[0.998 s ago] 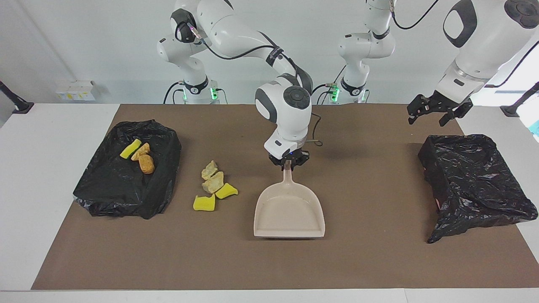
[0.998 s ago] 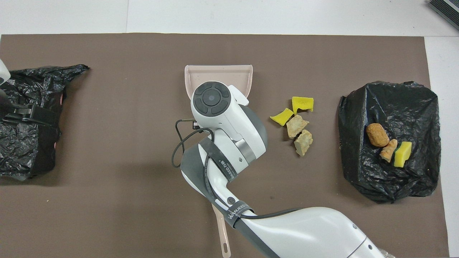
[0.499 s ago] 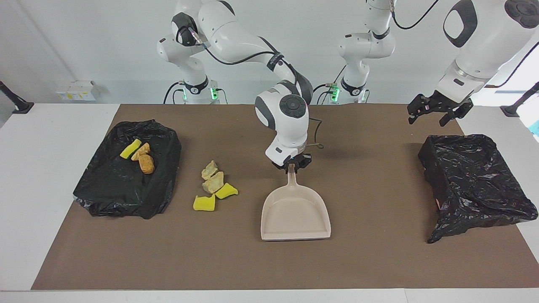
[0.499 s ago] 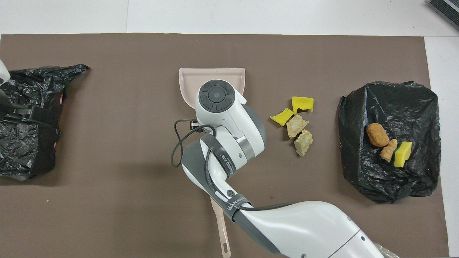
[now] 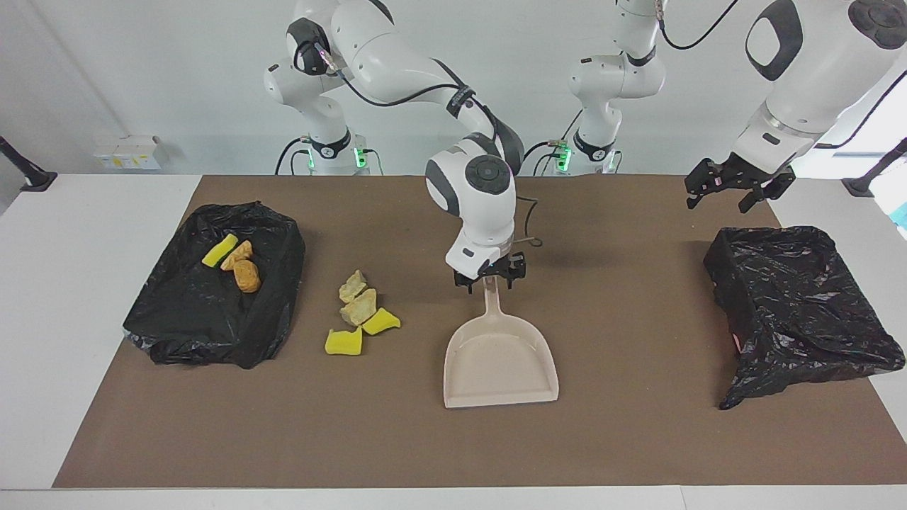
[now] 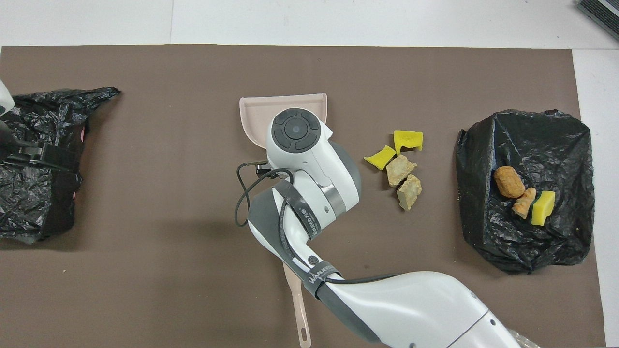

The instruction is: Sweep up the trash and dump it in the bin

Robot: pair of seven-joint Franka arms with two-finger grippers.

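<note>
A brown mat [image 5: 397, 439] covers the white table, with a black-lined bin [image 5: 212, 304] at the right arm's end and a second black bag [image 5: 801, 312] at the left arm's end. The right gripper [image 5: 489, 278] hangs with its fingers spread wide either side of the dustpan [image 5: 500, 365] handle's tip, the pan lying flat on the mat; four trash chunks [image 5: 360, 315] lie between those fingers and the bin, three more inside it. The left gripper [image 5: 730, 190] waits with fingers wide above the mat, near the second bag.
</note>
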